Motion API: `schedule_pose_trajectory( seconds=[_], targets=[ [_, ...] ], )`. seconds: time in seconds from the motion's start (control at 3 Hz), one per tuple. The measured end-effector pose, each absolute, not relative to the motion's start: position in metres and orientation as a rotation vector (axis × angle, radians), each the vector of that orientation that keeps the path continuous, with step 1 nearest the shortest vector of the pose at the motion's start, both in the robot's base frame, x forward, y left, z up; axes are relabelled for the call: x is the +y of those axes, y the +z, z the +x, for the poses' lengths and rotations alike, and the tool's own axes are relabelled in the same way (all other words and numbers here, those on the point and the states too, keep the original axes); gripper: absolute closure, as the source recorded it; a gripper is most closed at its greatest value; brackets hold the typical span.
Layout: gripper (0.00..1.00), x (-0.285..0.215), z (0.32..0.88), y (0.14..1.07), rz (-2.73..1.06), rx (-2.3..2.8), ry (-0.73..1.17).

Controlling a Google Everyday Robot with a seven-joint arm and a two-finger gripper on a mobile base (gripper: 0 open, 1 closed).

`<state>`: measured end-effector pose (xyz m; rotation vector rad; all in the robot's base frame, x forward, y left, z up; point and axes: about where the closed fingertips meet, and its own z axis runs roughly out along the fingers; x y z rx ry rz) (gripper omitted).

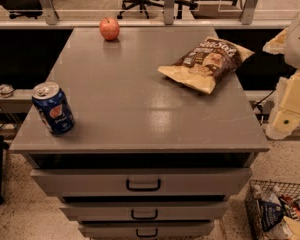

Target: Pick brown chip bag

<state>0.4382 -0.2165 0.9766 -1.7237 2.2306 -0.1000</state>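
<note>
The brown chip bag [207, 62] lies flat on the grey cabinet top [140, 109], near its right edge and toward the back. It has a dark brown front with white lettering and tan-yellow edges. My gripper [285, 119] is at the right edge of the view, on the cream-coloured arm. It hangs beside the cabinet, to the right of the bag and higher than it, touching nothing.
A blue soda can [53, 108] stands at the front left of the top. A red apple [109, 28] sits at the back. The cabinet has several drawers with handles [143, 185]. A wire basket [280, 211] of packets stands on the floor at lower right. Office chairs stand behind a rail.
</note>
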Motion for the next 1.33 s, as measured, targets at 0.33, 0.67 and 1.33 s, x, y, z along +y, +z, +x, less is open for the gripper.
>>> schedule_pose_trajectory(
  seconds=[0.33, 0.67, 1.33],
  targets=[
    [0.00, -0.216, 0.438, 0.977, -1.723, 2.230, -0.101],
    [0.00, -0.219, 0.458, 0.970, -1.673, 2.208, -0.121],
    [0.00, -0.236, 0.572, 0.941, -1.436, 2.118, -0.207]
  ],
)
